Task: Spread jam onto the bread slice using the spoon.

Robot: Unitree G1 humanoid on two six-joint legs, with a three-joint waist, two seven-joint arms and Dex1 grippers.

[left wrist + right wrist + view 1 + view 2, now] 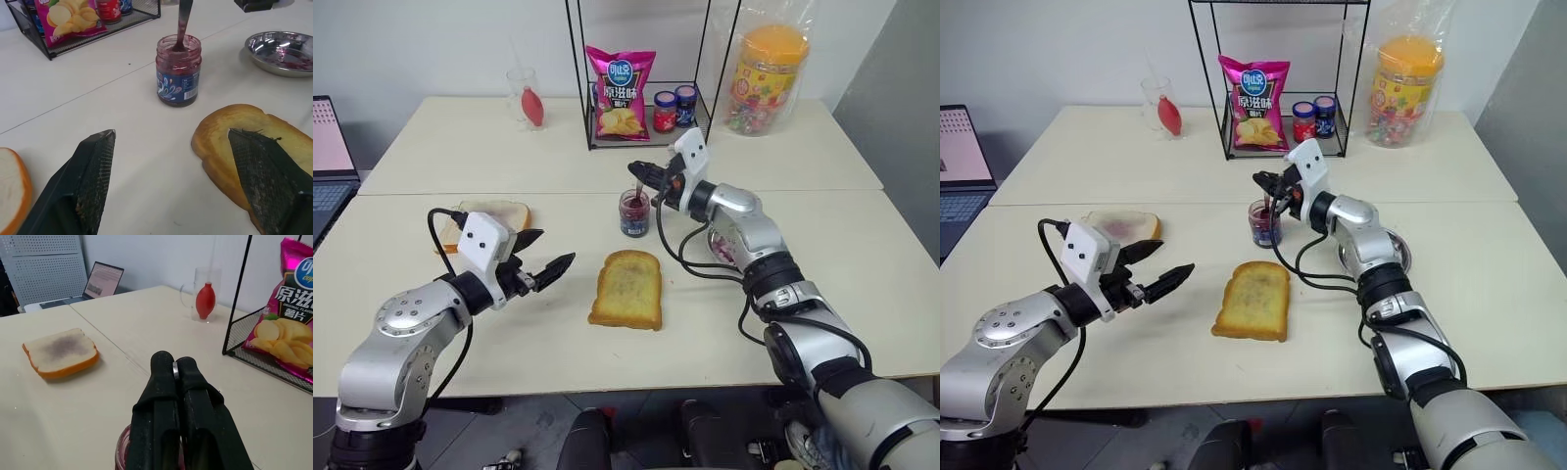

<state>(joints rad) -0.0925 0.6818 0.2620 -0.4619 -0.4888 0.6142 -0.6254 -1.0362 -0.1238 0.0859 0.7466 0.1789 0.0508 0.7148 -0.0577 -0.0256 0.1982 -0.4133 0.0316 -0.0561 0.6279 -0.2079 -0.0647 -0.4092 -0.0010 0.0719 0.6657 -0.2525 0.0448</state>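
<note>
Bread slice sits just below the jam (frame centre); right gripper clamps spoon upright in it.

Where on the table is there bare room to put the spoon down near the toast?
Bare tabletop lies right of the bread slice, below the steel dish, and along the near edge in front of it. Crowded: between the jam and the wire rack, where the right tool holds the spoon in the jar.

Clear glass jar, glossy steel dish, seemingly matt table.
</note>
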